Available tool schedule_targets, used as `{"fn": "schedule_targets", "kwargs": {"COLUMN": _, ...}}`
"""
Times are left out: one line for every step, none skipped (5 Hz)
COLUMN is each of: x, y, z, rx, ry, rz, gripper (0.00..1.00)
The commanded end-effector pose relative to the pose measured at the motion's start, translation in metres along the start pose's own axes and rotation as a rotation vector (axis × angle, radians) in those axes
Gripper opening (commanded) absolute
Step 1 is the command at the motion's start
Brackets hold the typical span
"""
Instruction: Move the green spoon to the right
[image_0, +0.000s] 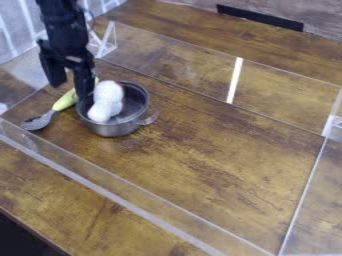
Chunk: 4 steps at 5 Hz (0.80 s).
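A wooden table is being shown, fenced by a clear acrylic wall, with a single black arm reaching down at the upper left. A round steel bowl is being seen near the left end, and a white lumpy object is being held inside it. The gripper is being pointed straight down just left of the bowl, its jaws being kept wide apart with nothing between them. The green spoon is being found on the table directly below and slightly left of the fingertips, touching or nearly touching the bowl's left rim. Its long axis is being laid diagonally: the yellow-green handle is being directed up-right toward the gripper, the silver head down-left. The handle end is judged the nearer grasp point; whether contact is being made cannot be told.
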<state>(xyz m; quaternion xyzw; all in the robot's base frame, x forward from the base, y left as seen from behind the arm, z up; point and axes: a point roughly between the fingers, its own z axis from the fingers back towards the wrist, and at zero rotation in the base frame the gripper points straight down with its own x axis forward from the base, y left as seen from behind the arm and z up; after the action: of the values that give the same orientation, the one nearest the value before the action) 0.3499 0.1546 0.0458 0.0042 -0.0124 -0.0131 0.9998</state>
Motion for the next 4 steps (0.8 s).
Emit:
{"fn": "schedule_targets", "kwargs": {"x": 0.006, "y": 0.014, "z": -0.001, "rx": 0.025, "ry": -0.044, "rz": -0.030, "gripper": 1.00}}
{"fn": "schedule_targets", "kwargs": {"x": 0.012, "y": 0.027, "z": -0.001, "rx": 0.023, "ry": -0.039, "rz": -0.010, "gripper": 1.00}}
{"fn": "schedule_targets", "kwargs": {"x": 0.012, "y": 0.034, "z": 0.006, "rx": 0.009, "ry": -0.037, "rz": 0.004, "gripper": 1.00}}
{"fn": "schedule_targets", "kwargs": {"x": 0.009, "y": 0.035, "z": 0.009, "rx": -0.009, "ry": -0.034, "rz": -0.043, "gripper": 1.00}}
